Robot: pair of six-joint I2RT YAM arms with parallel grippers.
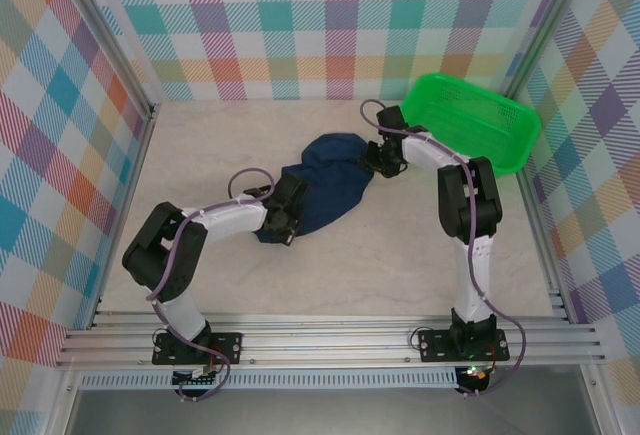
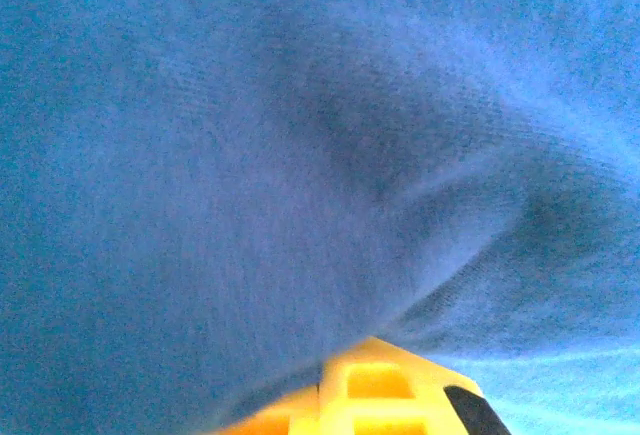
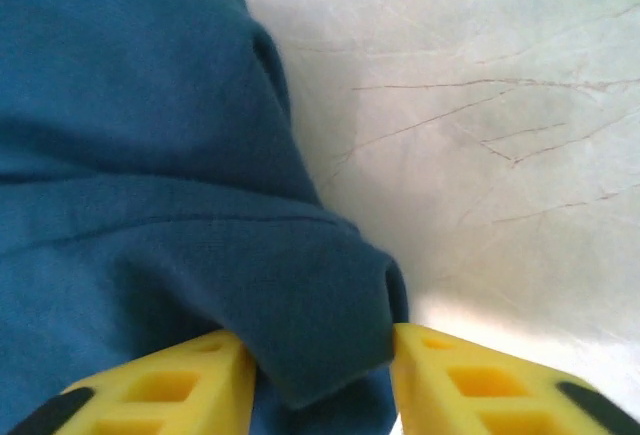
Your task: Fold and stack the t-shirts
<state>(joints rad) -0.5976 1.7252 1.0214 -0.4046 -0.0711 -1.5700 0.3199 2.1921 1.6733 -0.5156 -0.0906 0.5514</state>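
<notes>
Now closing on a fold of the navy t-shirt with the right tool; cannot tell the opening of the left tool beneath cloth.

Bright, even overhead light, with a soft shadow beneath the t-shirt. The left wrist view renders it blurred and blue-cast. In the right wrist view the desk beside the t-shirt is washed out with pale glare.

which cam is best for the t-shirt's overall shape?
Top external: the whole t-shirt shows there, a bunched navy heap on the table. Right wrist shows one fold of it between the right gripper's still-open fingers. Left wrist gives a blurry close-up of the cloth, with no outline.
</notes>
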